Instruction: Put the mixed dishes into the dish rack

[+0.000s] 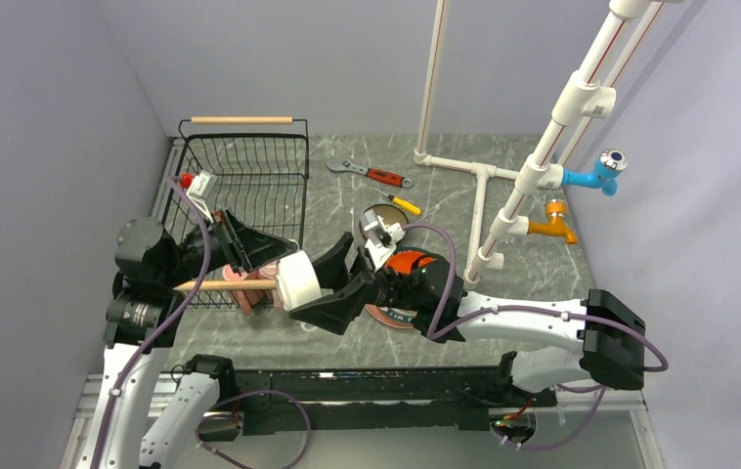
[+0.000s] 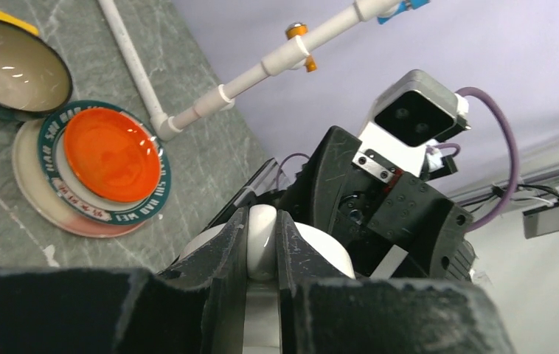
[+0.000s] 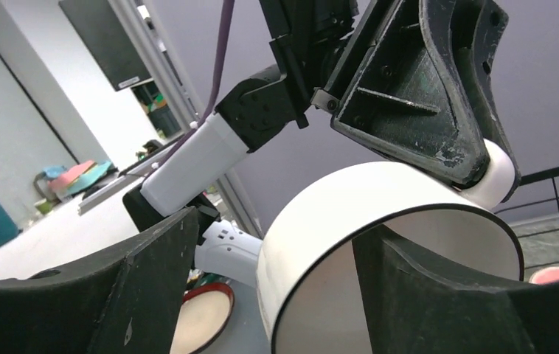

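My left gripper (image 2: 262, 221) is shut on the handle of the white mug (image 1: 298, 280), holding it on its side above the front right corner of the black wire dish rack (image 1: 249, 166). My right gripper (image 1: 320, 288) is open. One finger is inside the white mug's (image 3: 365, 214) mouth and the other stands apart from its outer wall. Pink mugs (image 1: 249, 283) lie low by the rack's near wooden handle. The orange-red plate (image 2: 110, 155) rests on the lettered-rim plate (image 2: 48, 140). Beside them is the teal bowl (image 2: 11, 70).
A red-handled wrench (image 1: 376, 176) and a yellow-handled screwdriver (image 1: 404, 204) lie behind the bowl. A white pipe frame (image 1: 484, 186) with blue and orange taps rises at the right. A small red part (image 1: 191, 182) sits at my left wrist camera's cable.
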### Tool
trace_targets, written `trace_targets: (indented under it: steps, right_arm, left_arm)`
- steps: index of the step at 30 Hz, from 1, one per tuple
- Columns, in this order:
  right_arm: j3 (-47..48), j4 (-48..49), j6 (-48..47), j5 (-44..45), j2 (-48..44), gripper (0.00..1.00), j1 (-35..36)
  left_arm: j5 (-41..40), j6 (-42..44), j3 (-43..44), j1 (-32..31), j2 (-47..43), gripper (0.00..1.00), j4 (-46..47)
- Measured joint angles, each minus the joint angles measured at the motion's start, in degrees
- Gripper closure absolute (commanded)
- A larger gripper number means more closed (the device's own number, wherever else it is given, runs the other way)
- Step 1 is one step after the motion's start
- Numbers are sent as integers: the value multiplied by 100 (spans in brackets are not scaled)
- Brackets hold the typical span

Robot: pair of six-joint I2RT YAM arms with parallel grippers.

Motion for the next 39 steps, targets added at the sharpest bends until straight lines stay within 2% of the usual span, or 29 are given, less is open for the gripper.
trace_targets:
  steps: [3, 5, 6, 12, 18, 27, 32, 39]
  right_arm:
    - [0, -264, 4, 260, -125, 12, -15]
    - [0, -507, 9, 466, -219, 1, -28]
    - [0, -671, 17, 584, -275, 1, -39]
    - [0, -1687, 101, 1207, -544, 0, -151]
    - [131, -2885, 203, 1812, -946, 0, -197]
    - [455, -4087, 352, 2046, -1493, 0, -608]
    - [678, -4658, 273, 2000, -1652, 0, -756]
    - [699, -5292, 39, 1902, -1891, 0, -758]
  left_arm:
    - [-74, 282, 210, 0, 162, 100, -433]
    - [-170, 501, 494, 2, 302, 100, -765]
    - [-195, 586, 612, 2, 356, 100, -863]
    - [-433, 1069, 1137, 48, 577, 100, -1381]
    - [-1062, 1827, 1818, 101, 986, 100, -2264]
    - [-2041, 2889, 2559, 247, 1631, 100, -3329]
    - [-3077, 3512, 3526, 264, 2306, 100, -4140]
    - [-4527, 4245, 4878, 424, 3410, 100, -4815]
